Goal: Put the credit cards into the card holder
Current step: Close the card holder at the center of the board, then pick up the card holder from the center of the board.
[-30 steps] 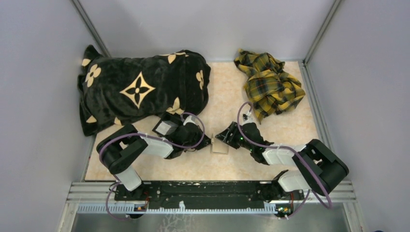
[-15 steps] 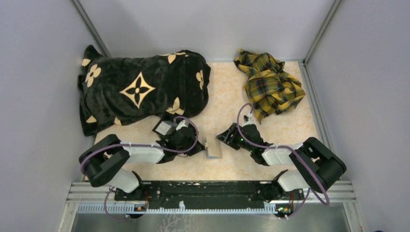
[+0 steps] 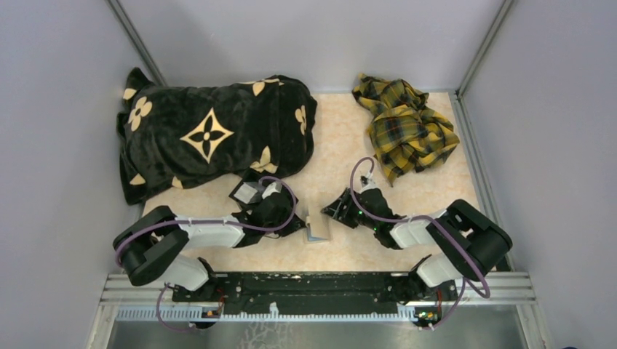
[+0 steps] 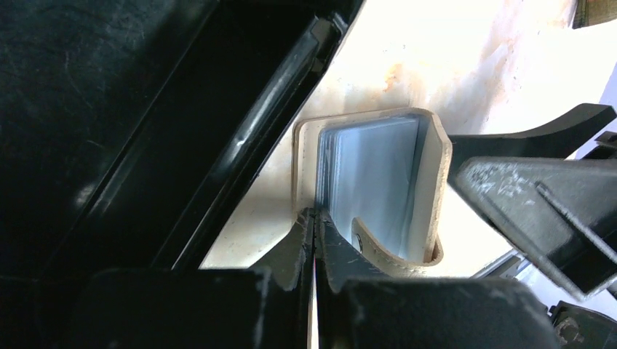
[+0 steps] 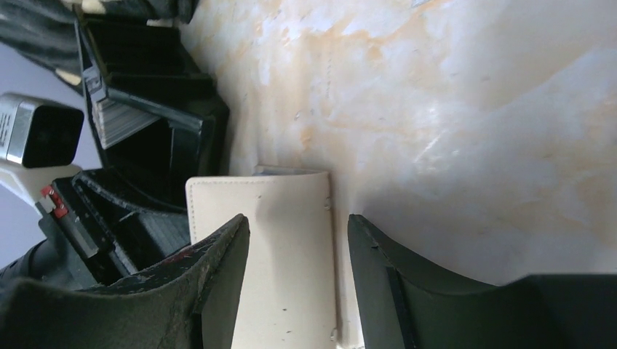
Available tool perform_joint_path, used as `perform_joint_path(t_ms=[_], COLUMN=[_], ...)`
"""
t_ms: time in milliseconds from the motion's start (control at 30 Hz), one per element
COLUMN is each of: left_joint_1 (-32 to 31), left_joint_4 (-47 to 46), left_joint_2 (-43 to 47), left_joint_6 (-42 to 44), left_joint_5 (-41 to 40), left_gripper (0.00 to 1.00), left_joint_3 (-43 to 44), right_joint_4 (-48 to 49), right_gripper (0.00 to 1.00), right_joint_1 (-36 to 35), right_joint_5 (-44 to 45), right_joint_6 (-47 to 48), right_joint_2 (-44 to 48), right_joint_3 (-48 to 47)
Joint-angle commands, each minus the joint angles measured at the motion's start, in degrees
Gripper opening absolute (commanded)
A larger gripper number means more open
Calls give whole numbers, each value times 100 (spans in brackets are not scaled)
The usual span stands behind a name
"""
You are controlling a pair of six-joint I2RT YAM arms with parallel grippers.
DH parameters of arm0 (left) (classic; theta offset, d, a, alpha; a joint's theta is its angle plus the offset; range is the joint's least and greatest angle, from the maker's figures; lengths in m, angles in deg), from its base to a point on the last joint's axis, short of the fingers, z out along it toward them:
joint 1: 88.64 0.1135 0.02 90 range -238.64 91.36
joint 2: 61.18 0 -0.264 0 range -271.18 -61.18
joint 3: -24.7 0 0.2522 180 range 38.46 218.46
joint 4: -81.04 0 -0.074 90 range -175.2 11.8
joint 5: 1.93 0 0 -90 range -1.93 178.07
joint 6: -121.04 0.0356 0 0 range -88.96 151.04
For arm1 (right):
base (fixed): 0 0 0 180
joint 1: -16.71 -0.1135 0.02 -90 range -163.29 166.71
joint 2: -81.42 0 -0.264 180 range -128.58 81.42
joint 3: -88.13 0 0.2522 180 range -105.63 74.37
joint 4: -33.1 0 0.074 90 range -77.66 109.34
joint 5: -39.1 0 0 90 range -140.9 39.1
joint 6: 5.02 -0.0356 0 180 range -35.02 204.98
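Observation:
The tan card holder [image 3: 318, 230] stands on edge on the table between my two grippers. In the left wrist view it [image 4: 432, 189] gapes open in a U shape, with pale blue cards [image 4: 371, 174] inside and its closing tab [image 4: 378, 251] curling at the bottom. My left gripper [image 4: 315, 218] is shut on the edge of the holder. In the top view that gripper [image 3: 300, 224] is just left of the holder. My right gripper [image 5: 298, 236] is open, with its fingers on either side of the holder's beige outer face [image 5: 280, 218]. In the top view it [image 3: 333, 211] is just right of the holder.
A black tray [image 5: 156, 138] sits close behind the holder, beside the left arm; it also fills the left of the left wrist view [image 4: 145, 109]. A black flower-patterned blanket [image 3: 211, 134] lies at back left. A yellow plaid cloth [image 3: 404, 127] lies at back right.
The left arm has moved slightly left and toward the near edge. The holder has shifted slightly left and toward the near edge, and has turned more on edge. The right gripper has moved only a little.

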Motion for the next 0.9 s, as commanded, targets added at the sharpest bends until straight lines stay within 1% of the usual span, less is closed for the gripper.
perform_joint_path(t_ms=[0,200,300,433,733,867], left_joint_1=[-45,-47,-47,-52,-84,-123], left_joint_4=[891,826,765,669,662,628], left_joint_2=[-468,-585,-679,-802,-815,-850], left_joint_6=[160,144,146,110,66,36], left_joint_5=[-181,-189,-161,-123,-128,-93], left_gripper=[3,2,1,1,1,1], left_joint_3=[-239,-291,-319,-350,-413,-388], right_joint_4=[400,1161,1612,1929,2588,2905], right_gripper=[54,54,54,54,54,51], right_joint_1=[-298,-631,-741,-960,-1156,-1176], right_joint_5=[-183,-113,-99,21,168,210], right_joint_6=[11,-254,-420,-573,-855,-897], right_joint_2=[-386,-752,-810,-793,-844,-998], right_joint_3=[112,534,859,1149,1478,1438])
